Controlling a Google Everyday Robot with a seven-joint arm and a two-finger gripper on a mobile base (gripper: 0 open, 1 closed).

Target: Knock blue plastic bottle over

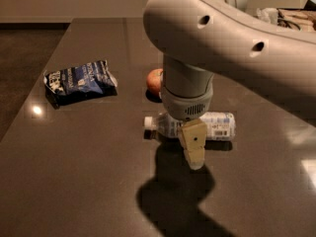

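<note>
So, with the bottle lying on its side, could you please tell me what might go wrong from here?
1. The blue plastic bottle lies on its side on the table, so it may roll; the gripper hangs right in front of its middle, and a careless move could shove it into the apple just behind.
2. The arm hides part of the bottle, so whether the gripper touches it cannot be judged.

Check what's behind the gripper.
Behind the gripper lies the small clear plastic water bottle on its side, white cap pointing left; the gripper covers its middle. Farther back, a reddish apple, partly hidden by the arm.
</note>
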